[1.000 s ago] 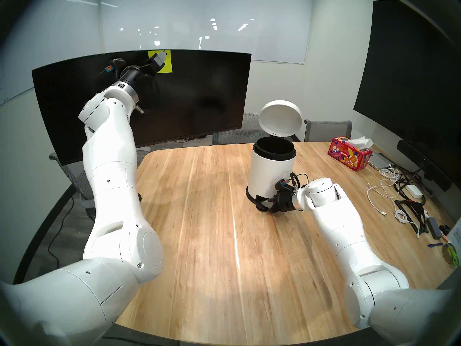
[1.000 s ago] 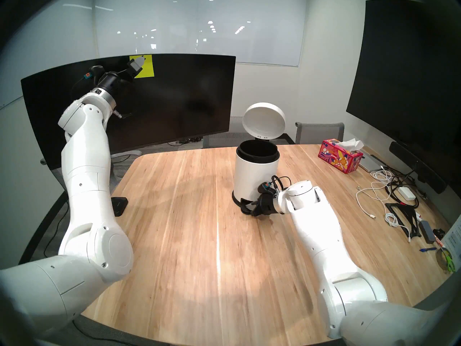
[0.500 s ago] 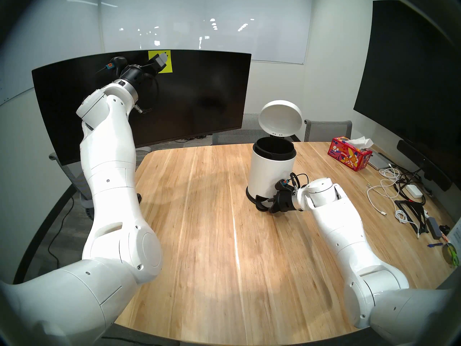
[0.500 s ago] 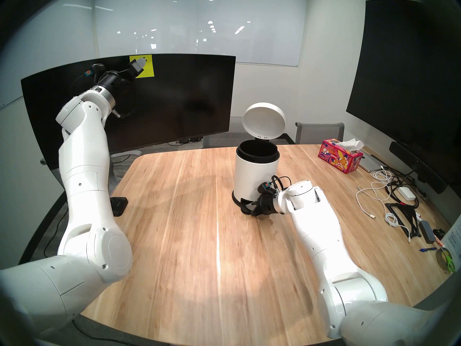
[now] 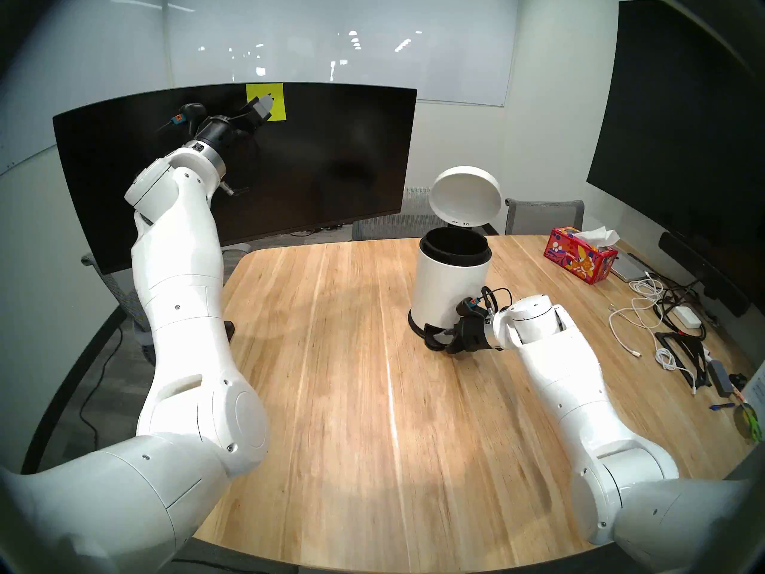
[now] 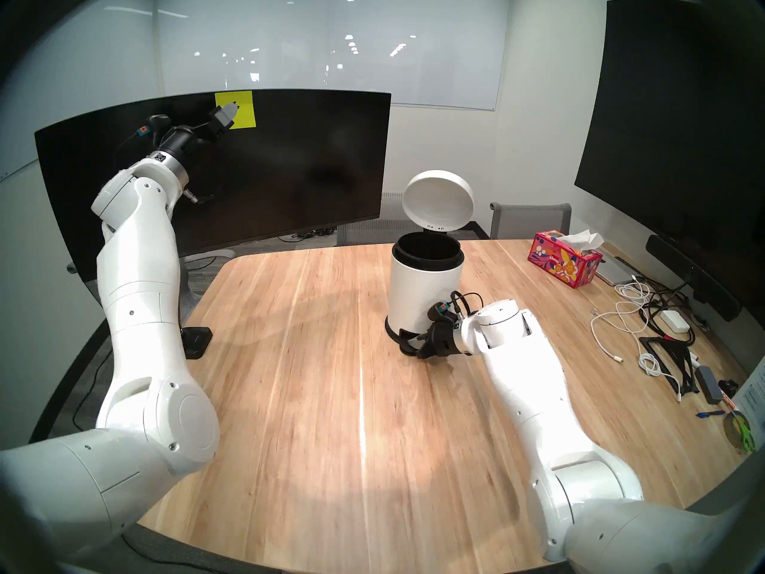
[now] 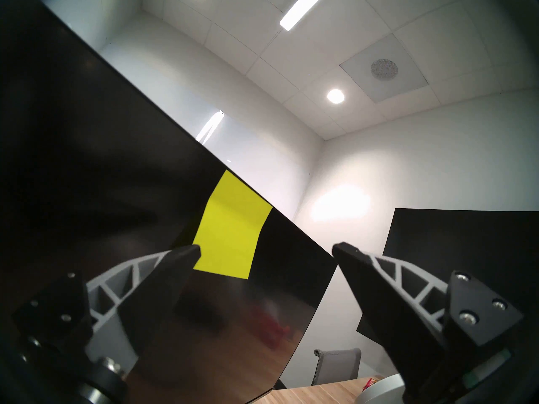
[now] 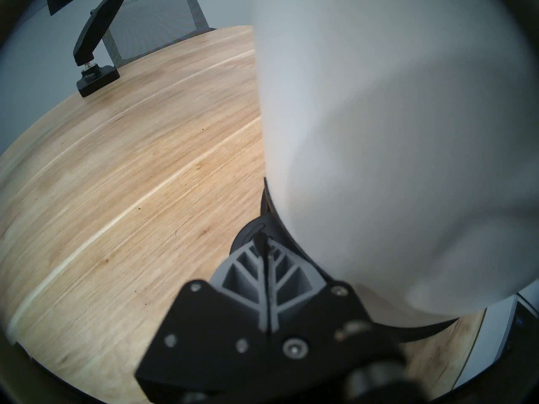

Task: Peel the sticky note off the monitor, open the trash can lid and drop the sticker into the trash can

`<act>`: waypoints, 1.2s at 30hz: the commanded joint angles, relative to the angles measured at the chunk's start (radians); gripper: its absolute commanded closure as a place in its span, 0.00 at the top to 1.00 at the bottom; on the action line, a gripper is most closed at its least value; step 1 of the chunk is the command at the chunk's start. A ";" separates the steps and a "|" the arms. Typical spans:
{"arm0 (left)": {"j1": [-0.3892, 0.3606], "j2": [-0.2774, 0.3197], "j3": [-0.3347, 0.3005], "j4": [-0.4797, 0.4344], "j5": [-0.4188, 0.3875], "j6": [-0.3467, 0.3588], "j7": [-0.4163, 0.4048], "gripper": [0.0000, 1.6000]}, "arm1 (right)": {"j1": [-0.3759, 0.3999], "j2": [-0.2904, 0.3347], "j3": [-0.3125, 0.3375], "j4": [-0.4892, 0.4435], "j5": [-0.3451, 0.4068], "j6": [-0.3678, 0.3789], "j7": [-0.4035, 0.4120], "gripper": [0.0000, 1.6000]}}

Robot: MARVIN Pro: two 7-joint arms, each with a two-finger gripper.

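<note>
My left gripper (image 7: 266,250) gapes wide, empty, sticky note (image 7: 232,228) at 11 o'clock; right gripper (image 8: 266,243) clenched on pedal (image 8: 248,234) (lid (image 5: 465,198) up).

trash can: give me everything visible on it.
The trash can is a small white cylinder, smooth and slightly glossy, with a black inner rim and a black base ring. It stands upright on the wooden table. Its round white lid is hinged at the back and tipped up, underside toward the camera; the inside looks dark, contents hidden. The right gripper, jaws shut, sits on the black foot pedal at its base.
</note>
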State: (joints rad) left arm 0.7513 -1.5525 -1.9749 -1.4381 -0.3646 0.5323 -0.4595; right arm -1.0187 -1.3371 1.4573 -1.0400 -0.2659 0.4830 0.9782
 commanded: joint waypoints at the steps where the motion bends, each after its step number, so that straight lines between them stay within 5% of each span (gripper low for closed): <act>1: -0.009 0.000 0.001 -0.003 -0.003 -0.014 -0.007 1.00 | -0.004 0.007 0.001 0.002 -0.003 0.000 -0.003 0.00; 36: -0.066 0.018 -0.027 0.194 -0.059 -0.188 -0.124 1.00 | -0.004 0.007 0.001 0.002 -0.003 0.000 -0.003 0.00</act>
State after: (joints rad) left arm 0.7227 -1.5337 -2.0040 -1.2467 -0.4069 0.3712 -0.5559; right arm -1.0187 -1.3371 1.4573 -1.0400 -0.2659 0.4830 0.9782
